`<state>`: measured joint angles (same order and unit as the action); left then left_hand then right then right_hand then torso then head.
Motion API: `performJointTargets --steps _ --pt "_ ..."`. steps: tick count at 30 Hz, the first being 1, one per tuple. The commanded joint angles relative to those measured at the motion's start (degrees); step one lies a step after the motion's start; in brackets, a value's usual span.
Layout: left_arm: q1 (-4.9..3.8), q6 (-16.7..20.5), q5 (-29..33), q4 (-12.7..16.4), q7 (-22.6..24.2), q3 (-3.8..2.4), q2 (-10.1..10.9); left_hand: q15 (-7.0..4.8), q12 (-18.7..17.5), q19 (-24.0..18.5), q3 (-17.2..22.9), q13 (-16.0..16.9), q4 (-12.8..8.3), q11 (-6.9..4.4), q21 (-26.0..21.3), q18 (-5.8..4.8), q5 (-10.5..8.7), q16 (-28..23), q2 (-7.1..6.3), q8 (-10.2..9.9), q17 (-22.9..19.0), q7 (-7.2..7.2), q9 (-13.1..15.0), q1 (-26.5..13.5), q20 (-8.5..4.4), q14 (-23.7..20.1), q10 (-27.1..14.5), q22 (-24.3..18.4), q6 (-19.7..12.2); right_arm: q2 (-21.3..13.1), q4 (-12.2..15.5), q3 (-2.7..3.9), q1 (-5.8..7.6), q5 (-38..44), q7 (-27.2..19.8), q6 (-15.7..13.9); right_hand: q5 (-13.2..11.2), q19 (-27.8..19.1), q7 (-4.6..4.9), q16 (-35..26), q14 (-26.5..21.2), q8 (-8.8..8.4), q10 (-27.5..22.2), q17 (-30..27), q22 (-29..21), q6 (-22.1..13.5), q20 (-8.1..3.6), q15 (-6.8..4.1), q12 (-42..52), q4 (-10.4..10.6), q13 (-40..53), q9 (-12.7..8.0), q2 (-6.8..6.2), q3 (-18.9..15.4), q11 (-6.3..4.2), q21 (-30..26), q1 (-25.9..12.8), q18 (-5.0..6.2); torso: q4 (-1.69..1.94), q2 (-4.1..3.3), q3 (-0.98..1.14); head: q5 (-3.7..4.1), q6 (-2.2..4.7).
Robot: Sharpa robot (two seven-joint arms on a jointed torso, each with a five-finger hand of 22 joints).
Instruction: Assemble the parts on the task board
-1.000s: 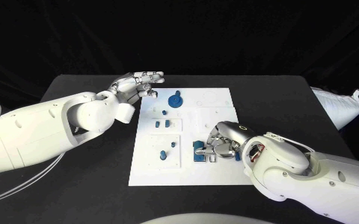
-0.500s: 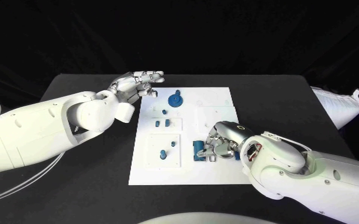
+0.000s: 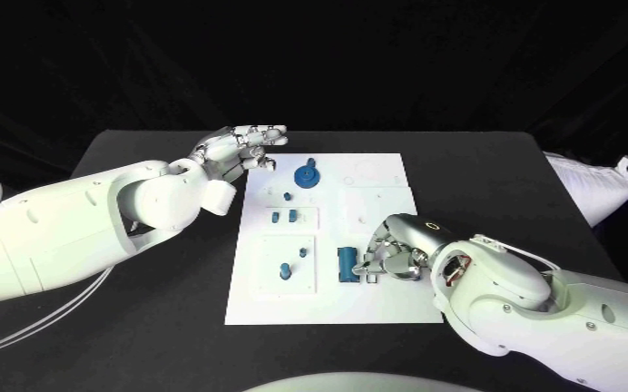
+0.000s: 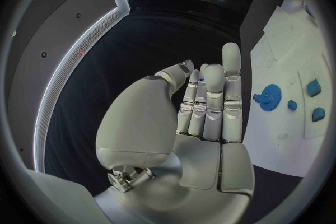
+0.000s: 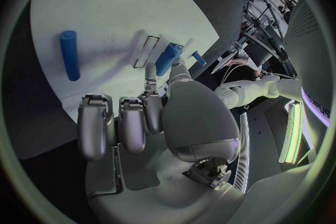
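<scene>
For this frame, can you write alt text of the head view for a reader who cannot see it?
A white task board lies on a black table with small blue parts on it. The right hand is above the board beside a blue cylinder; the left hand hovers at its far left corner, near a blue gear.

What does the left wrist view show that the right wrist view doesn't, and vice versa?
Left wrist: the left hand, holding nothing, with a blue gear, a small blue peg and two blue blocks beyond it.
Right wrist: the right hand, a blue cylinder lying flat, and a blue piece at its fingertips; I can't tell whether the hand grips it.
Both: the white task board.
</scene>
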<state>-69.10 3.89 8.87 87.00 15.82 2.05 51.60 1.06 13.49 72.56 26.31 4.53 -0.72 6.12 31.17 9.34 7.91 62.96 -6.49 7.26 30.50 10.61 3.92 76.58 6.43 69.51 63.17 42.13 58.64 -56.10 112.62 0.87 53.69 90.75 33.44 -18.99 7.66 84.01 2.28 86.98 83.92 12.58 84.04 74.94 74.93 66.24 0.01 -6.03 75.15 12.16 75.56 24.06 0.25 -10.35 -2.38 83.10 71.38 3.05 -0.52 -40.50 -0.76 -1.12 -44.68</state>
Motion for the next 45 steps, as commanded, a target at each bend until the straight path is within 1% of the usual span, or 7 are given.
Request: performJointTargets --steps 1,7,15,26,40,43,45 --pt "-0.01 -1.15 -0.14 0.08 0.18 -0.02 0.00 0.00 0.07 -0.38 -0.04 -0.02 -0.14 0.03 -0.30 1.07 0.23 -0.05 0.26 0.26 -0.06 -0.10 0.00 -0.17 0.10 -0.46 -0.50 -0.06 -0.42 -2.13 1.42 0.15 0.27 -3.80 -3.93 -4.63 0.54 1.89 0.51 0.01 5.07 -1.13 2.18 9.71 4.66 -1.32 0.40 0.54 -1.01 0.36 5.96 -0.43 -0.15 0.11 0.71 -0.24 -0.56 -0.58 -0.07 0.05 -0.06 0.36 0.10" --pt "0.00 -1.07 -0.14 0.20 0.15 -0.01 0.06 0.00 0.07 -0.38 -0.04 -0.02 -0.14 0.03 -0.30 1.07 0.23 -0.05 0.26 0.26 -0.06 -0.10 0.00 -0.17 0.10 -0.46 -0.50 -0.06 -0.42 -8.02 3.11 0.25 1.12 -6.34 -4.88 -3.41 2.17 1.81 2.04 0.02 5.07 -4.38 1.60 9.74 4.61 -4.04 1.46 1.71 -2.60 -0.24 5.34 -2.48 0.38 0.35 2.07 -0.34 1.43 -0.56 -0.02 -0.01 -0.09 1.13 0.35" --pt "0.00 -0.98 -0.14 0.52 0.24 0.00 0.12 0.01 0.18 -0.38 -0.05 -0.03 -0.21 0.04 -0.34 1.07 0.25 -0.04 0.35 0.29 -0.18 -0.10 0.00 -0.15 0.10 -0.51 -0.60 -0.10 -0.47 -11.75 2.16 -0.01 0.89 -1.94 -3.57 -0.35 2.44 1.84 2.24 0.03 5.07 -5.15 1.60 9.76 4.76 -3.52 1.81 1.94 -2.64 -0.24 5.40 -3.51 1.75 0.74 2.25 -0.25 2.12 -0.57 -0.21 -0.02 0.00 2.00 0.54" --pt "0.02 -1.12 -0.14 0.66 0.28 0.01 0.03 0.01 0.18 -0.38 -0.05 -0.03 -0.21 0.04 -0.34 1.07 0.25 -0.04 0.35 0.29 -0.18 -0.10 0.00 -0.15 0.10 -0.51 -0.60 -0.10 -0.47 -10.89 0.62 -0.22 -0.49 2.34 -0.95 1.10 3.68 1.84 2.01 0.00 5.06 -5.40 1.63 9.71 4.79 -2.41 1.80 1.82 -2.67 -0.84 5.45 -4.22 2.85 1.67 2.04 -0.25 3.67 -0.56 0.06 -0.02 0.01 2.35 0.50" --pt "0.04 -1.17 -0.14 0.64 0.23 0.02 0.12 0.01 0.18 -0.38 -0.05 -0.03 -0.21 0.04 -0.34 1.07 0.25 -0.04 0.35 0.29 -0.18 -0.10 0.00 -0.15 0.10 -0.51 -0.60 -0.10 -0.47 -8.81 -1.27 -0.28 -1.14 5.01 -0.23 4.24 3.58 1.75 1.89 -0.10 5.02 -5.76 1.50 9.56 4.64 -1.88 1.73 1.72 -3.13 -1.29 5.27 -4.82 3.33 2.36 1.93 -0.38 4.68 -0.52 0.00 -0.04 0.00 2.16 0.36" --pt "0.04 -1.20 -0.15 0.64 0.21 0.03 0.12 0.01 0.18 -0.38 -0.05 -0.03 -0.21 0.04 -0.34 1.07 0.25 -0.04 0.35 0.29 -0.18 -0.10 0.00 -0.15 0.10 -0.51 -0.60 -0.10 -0.47 -8.41 -1.58 -0.28 -1.36 6.23 -0.12 5.67 2.34 1.75 1.77 -0.09 5.03 -5.90 1.51 9.60 4.66 -1.44 1.65 1.64 -3.14 -1.78 5.30 -5.14 3.50 2.88 1.83 -0.38 5.47 -0.52 0.03 -0.04 0.02 2.04 0.25" --pt "0.04 -1.20 -0.15 0.64 0.18 0.03 0.12 0.01 0.18 -0.38 -0.05 -0.03 -0.21 0.04 -0.34 1.07 0.25 -0.04 0.35 0.29 -0.18 -0.10 0.00 -0.15 0.10 -0.51 -0.60 -0.10 -0.47 -8.13 -1.77 -0.28 -1.59 7.34 -0.04 7.07 -0.38 1.75 1.66 -0.09 5.03 -6.06 1.51 9.62 4.68 -0.99 1.56 1.53 -3.19 -2.35 5.31 -5.48 3.63 3.61 1.73 -0.38 6.35 -0.52 0.04 -0.03 0.01 2.02 0.20"
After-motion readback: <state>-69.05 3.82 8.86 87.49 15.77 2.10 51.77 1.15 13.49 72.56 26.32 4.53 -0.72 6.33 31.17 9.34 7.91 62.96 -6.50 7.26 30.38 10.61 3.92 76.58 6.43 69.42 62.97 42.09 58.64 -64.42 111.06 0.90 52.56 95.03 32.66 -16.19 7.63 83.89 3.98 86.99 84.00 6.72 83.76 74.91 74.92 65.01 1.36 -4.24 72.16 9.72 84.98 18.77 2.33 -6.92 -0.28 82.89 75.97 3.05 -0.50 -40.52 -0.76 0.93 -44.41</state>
